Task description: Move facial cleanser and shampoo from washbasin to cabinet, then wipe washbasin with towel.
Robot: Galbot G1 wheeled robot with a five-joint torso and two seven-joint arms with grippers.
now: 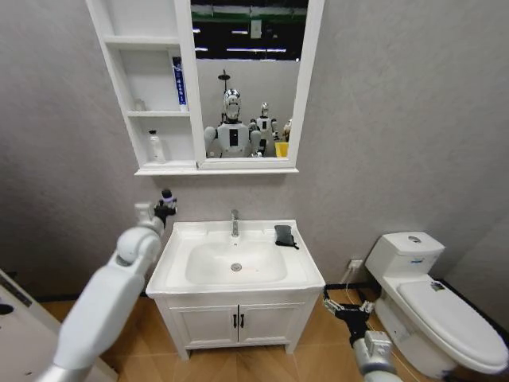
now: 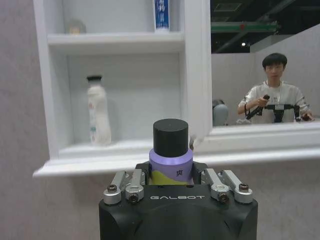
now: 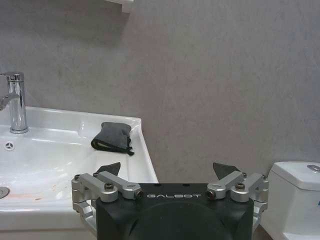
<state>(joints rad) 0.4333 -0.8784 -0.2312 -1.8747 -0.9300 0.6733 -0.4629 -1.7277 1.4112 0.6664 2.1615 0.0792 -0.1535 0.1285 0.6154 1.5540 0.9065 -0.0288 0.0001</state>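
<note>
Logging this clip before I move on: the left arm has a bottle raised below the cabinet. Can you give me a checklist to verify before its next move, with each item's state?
1. Left gripper closed on the purple bottle: ok, fingers flank it on both sides.
2. Bottle upright, black cap on: ok.
3. Free room on the cabinet's lowest shelf: ok, only a white bottle stands at one side.
4. Bottle raised to shelf level: not ok, the head view shows it below the cabinet's bottom ledge.
5. Right gripper out of the way: ok, open and low beside the washbasin.
6. Towel ready for wiping: ok, it lies folded on the washbasin's back right corner.
</note>
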